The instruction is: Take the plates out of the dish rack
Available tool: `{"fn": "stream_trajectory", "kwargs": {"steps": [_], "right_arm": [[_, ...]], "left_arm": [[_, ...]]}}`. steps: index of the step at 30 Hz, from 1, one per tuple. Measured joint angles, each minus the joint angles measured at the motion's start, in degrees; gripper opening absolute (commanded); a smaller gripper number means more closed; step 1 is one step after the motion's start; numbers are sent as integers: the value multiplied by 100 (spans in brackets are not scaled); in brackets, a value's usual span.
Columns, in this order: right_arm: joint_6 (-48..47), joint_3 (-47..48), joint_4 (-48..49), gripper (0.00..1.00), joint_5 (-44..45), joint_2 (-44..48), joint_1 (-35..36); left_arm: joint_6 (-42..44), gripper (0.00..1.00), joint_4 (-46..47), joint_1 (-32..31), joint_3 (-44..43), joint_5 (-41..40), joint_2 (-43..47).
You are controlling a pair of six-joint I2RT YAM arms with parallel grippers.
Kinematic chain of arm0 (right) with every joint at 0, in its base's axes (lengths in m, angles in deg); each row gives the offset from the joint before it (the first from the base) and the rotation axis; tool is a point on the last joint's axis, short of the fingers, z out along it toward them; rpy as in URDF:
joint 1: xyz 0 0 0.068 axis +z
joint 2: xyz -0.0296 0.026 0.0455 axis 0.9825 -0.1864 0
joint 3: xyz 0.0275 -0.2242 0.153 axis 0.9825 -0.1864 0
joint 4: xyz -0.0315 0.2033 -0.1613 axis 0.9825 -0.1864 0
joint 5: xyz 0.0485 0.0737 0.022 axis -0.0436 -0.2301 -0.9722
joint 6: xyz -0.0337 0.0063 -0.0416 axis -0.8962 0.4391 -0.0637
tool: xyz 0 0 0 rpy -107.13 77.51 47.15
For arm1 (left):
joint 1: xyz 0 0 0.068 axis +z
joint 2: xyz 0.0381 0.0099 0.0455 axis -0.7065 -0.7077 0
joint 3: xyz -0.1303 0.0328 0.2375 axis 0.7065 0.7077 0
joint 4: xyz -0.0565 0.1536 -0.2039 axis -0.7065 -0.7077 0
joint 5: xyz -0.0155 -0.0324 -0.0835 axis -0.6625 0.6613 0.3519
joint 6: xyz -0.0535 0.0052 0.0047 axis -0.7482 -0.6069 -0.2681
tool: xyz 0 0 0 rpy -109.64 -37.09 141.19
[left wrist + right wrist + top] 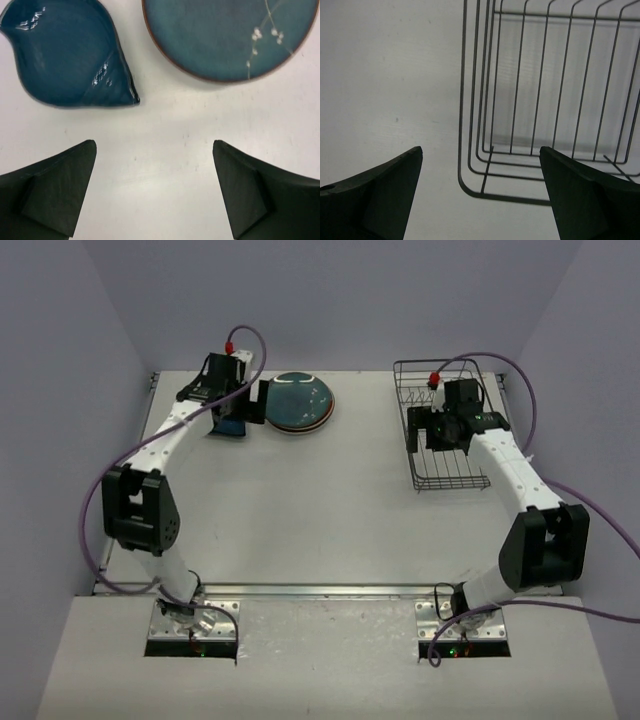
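Observation:
A stack of round plates (302, 401) lies on the table at the back, left of centre. Its top plate (225, 35) is teal with a small white blossom sprig, and a red-brown rim shows beneath it. The dark wire dish rack (452, 484) stands at the back right, and no plate shows in it. My left gripper (245, 406) hovers open just left of the stack, over bare table (154, 144). My right gripper (415, 430) hangs open above the rack's left side. In the right wrist view the rack's corner (503, 197) lies between the open fingers (481, 148).
A small dark-blue leaf-shaped dish (65, 55) lies left of the plate stack, partly under my left gripper (232, 428). Purple cables loop from both arms. Grey walls close in the table on three sides.

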Motion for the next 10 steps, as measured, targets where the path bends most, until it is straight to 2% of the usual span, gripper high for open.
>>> {"fn": "stream_trajectory", "kwargs": {"steps": [5,10], "right_arm": [[-72,-1035,307,99,-101,1013,-127],[-146,-1952,673,99,-205,1961,-131]], "left_arm": [[283,100,415,0,1760,208,2003],[364,100,806,0,2862,533,3187]]}}
